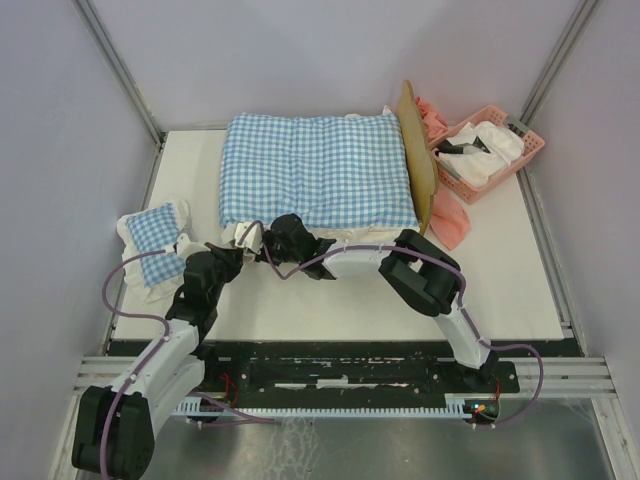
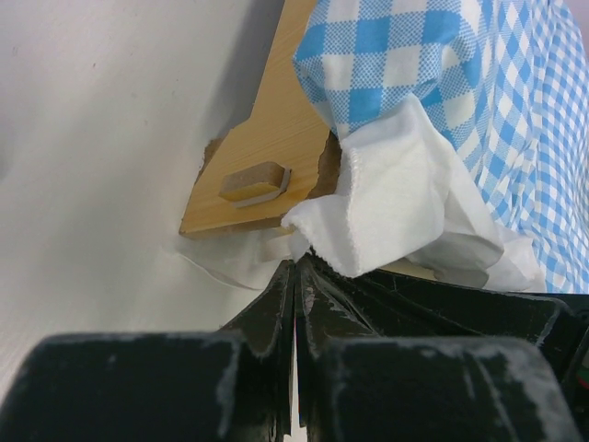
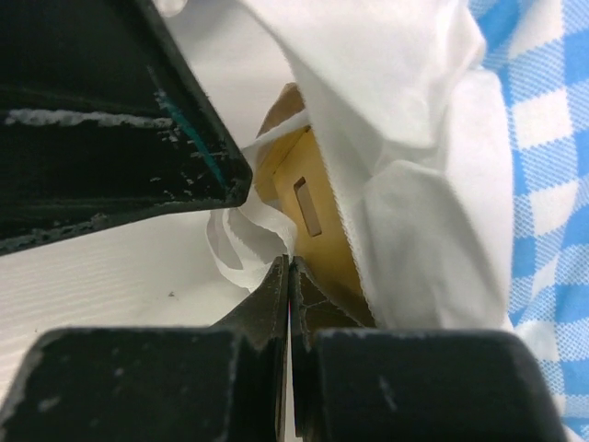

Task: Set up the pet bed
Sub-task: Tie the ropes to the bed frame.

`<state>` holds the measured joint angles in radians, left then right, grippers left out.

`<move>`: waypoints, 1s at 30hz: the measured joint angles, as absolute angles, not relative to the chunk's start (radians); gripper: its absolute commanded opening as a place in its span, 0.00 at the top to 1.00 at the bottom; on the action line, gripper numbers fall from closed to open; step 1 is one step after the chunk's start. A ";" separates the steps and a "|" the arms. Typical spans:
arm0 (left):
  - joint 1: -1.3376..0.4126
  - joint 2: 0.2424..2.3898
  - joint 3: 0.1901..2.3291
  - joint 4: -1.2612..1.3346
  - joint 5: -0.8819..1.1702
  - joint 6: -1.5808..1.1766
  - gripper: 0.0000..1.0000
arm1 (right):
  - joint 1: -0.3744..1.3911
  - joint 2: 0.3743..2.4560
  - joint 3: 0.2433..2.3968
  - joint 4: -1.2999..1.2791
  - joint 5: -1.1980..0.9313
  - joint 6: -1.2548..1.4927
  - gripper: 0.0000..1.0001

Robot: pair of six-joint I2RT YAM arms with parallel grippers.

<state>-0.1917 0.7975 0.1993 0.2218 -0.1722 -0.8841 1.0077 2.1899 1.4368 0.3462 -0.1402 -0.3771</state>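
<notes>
We see the pink plastic basket on the desk, just beyond the headboard end of the pet bed. It holds bunched white fabric pieces and, on the side nearest the bed, something dark that we cannot identify. A pink cloth lies outside the basket, against the outer face of the bed's headboard.

The pet bed itself lies along the far half of the desk with its headboard upright. It carries the blue-and-white checked cushion, which covers nearly the whole frame. A small checked pillow sits apart from the bed, off its foot end.

Both arms meet at the bed's near foot corner. In the left wrist view, the left gripper has its jaws pressed together. Their tip sits at the cushion's white frill, just below the bare light-wood frame with its small block. In the right wrist view, the right gripper also has its jaws together. Their tip points at the same wooden corner, where frill folds over it. We cannot tell whether either pair nips any frill.
</notes>
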 measured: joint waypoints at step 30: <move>-0.192 0.766 0.205 0.150 -0.174 -0.897 0.67 | 1.008 2.194 1.484 0.328 -0.271 -0.501 0.98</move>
